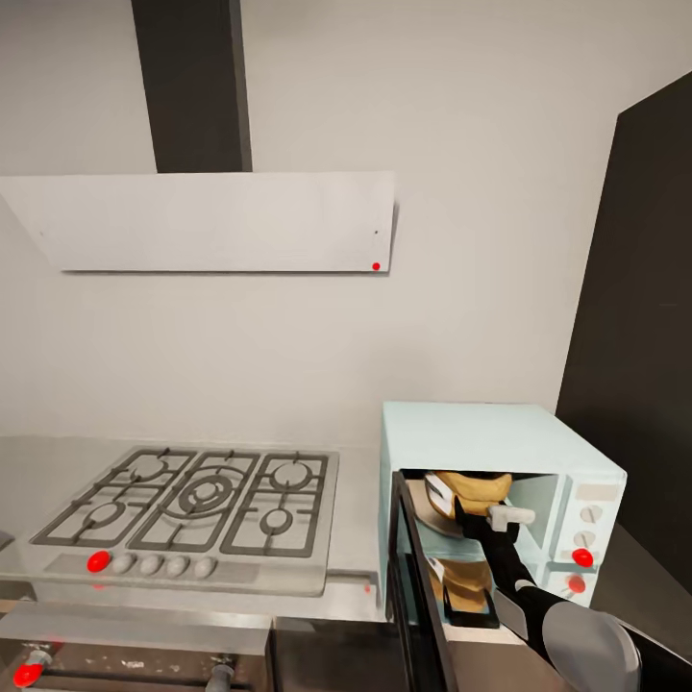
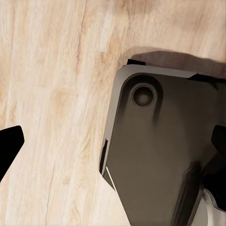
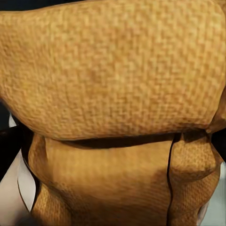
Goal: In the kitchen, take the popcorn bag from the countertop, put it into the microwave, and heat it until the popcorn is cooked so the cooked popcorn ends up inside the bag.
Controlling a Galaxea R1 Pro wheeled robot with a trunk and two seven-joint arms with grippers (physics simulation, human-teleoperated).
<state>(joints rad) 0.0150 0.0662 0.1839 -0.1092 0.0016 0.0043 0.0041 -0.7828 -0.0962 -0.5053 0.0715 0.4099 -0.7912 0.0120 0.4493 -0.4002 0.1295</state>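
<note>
1. The right hand (image 1: 459, 506) reaches through the open door (image 1: 415, 586) into the microwave (image 1: 500, 481), with the popcorn bag (image 1: 476, 488) right at its fingertips, inside the cavity.
2. From the right wrist, the bag's tan weave (image 3: 113, 94) presses close ahead of the hand; the fingers are spread wide around it, not closed on it.
3. The bag seems to lie tilted, its rolled rim toward the hand.
4. The left hand (image 2: 113, 155) hangs over wooden floor (image 2: 52, 94), fingers spread, holding nothing; the right is nearer.

Head faces microwave (image 1: 500, 481); right wrist close on popcorn bag (image 3: 113, 113)
</note>
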